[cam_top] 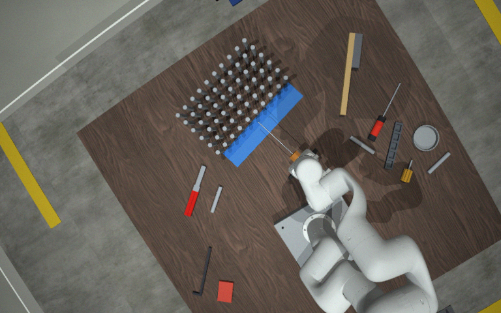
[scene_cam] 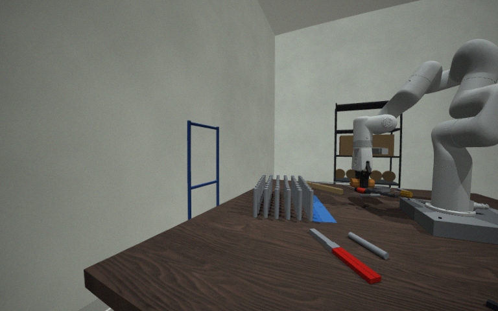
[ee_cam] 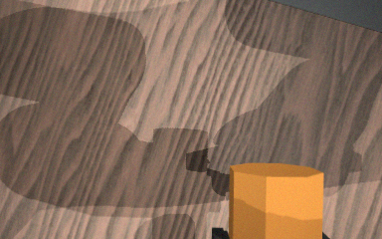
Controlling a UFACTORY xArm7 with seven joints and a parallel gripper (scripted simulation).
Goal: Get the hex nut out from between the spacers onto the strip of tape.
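My gripper [cam_top: 303, 155] is shut on the orange-brown handle of the hook pick [cam_top: 294, 155]. The handle also shows in the wrist view [ee_cam: 276, 199] and in the side view [scene_cam: 361, 182]. The pick's thin shaft [cam_top: 274, 138] lies low over the table and points toward the spacers, with its tip over the blue strip of tape [cam_top: 263, 123]. The grey spacers [cam_top: 232, 98] stand upright in a dense grid just beyond the tape; they also show in the side view [scene_cam: 283, 197]. The hex nut is hidden among them in every view.
Right of the gripper lie a wooden brush [cam_top: 349, 72], a red screwdriver [cam_top: 380, 123], a grey bar [cam_top: 362, 144], a dark rack [cam_top: 393, 145], a round dish [cam_top: 425, 137] and a small orange screwdriver [cam_top: 406, 173]. A red chisel [cam_top: 194, 192] and a grey rod [cam_top: 216, 199] lie at the front left.
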